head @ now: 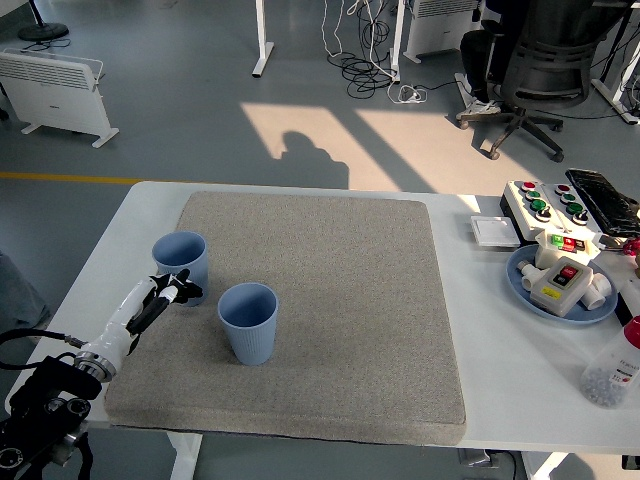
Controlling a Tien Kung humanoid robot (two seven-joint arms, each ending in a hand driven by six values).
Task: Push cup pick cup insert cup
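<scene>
left hand [170, 292]: coming in from the mat's near-left corner, sitting at the near side of the rear cup [181, 262], low on its wall; touching or just short of it, can't tell which
fingers: dark and bunched at the cup wall, not wrapping it; too small to call spread or pressed together
rear cup: standing upright, mouth up, near the left edge of the grey mat [330, 300], about halfway along it
front cup [248, 321]: also upright, just right of and nearer than the rear cup, standing apart from it
key relation: rear cup is lying straight ahead of the hand, toward the mat's far edge; front cup is sitting off to the hand's right
long axis: both cups vertical, so I'm reading this as a side push, not a grasp yet
nearer arm: left; right arm isn't showing
</scene>
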